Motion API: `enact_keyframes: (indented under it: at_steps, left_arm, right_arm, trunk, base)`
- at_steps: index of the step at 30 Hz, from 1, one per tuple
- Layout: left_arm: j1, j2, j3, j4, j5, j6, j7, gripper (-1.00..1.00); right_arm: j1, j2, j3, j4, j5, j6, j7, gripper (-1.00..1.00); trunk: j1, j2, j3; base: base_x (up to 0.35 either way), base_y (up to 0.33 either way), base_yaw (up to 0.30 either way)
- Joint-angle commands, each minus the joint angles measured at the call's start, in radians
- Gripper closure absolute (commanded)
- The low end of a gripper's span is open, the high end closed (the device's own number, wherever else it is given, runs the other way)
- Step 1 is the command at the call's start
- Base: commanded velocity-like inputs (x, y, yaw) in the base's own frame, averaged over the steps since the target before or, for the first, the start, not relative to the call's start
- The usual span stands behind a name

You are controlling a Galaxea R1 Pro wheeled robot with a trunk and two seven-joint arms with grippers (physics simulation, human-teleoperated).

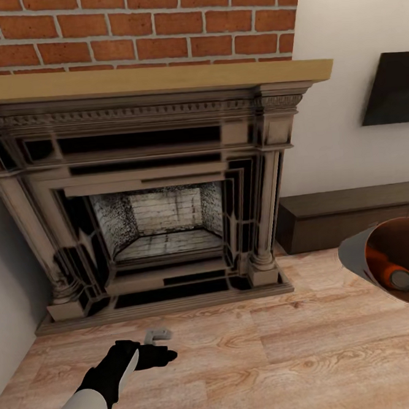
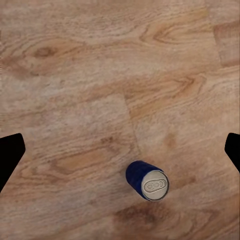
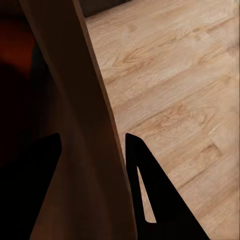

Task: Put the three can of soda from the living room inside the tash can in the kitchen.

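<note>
The fireplace (image 1: 154,196) stands under a wooden shelf (image 1: 151,79) and a red brick wall (image 1: 135,25), and I place everything else from it. In front of the fireplace the floor (image 1: 290,357) is of light wood.

The left gripper (image 1: 156,354) hangs low over the floor, just in front of the fireplace base, a little to its left part. Its fingers are spread wide: in the left wrist view the two black fingertips (image 2: 10,157) stand at the far edges of the picture with bare floor between them, so it grasps nothing. Between them, nearer to one side, a dark blue can (image 2: 147,180) stands upright on the wood, with its grey top turned to the camera. In the head view a small grey piece (image 1: 157,335) of the left gripper shows; it is partly hidden.

To the right of the fireplace, the bin (image 1: 362,258) is held tilted in the air, its mouth open toward the camera. Inside it, on the orange-brown wall, lies an orange can (image 1: 394,274) with a grey top.

The right gripper (image 3: 92,142) is clenched on the rim of the bin, one dark finger at each side of the wall (image 3: 75,125).

Behind the bin, right of the fireplace, a long dark cabinet (image 1: 353,214) stands at the wall, and above it hangs a black television (image 1: 392,88).
</note>
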Motion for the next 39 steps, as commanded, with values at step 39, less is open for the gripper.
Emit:
enact_keyframes:
  at_steps: [39]
  left_arm:
    - [0.001,-0.037,-0.079,0.051,0.001,-0.092,0.078,-1.0]
  right_arm:
    - [-0.034,-0.072,0.025,0.001,-0.023,0.022,0.07,1.0]
  trunk:
    - [0.034,-0.063,-0.028]
  base:
    - [0.0,-0.073,0.0]
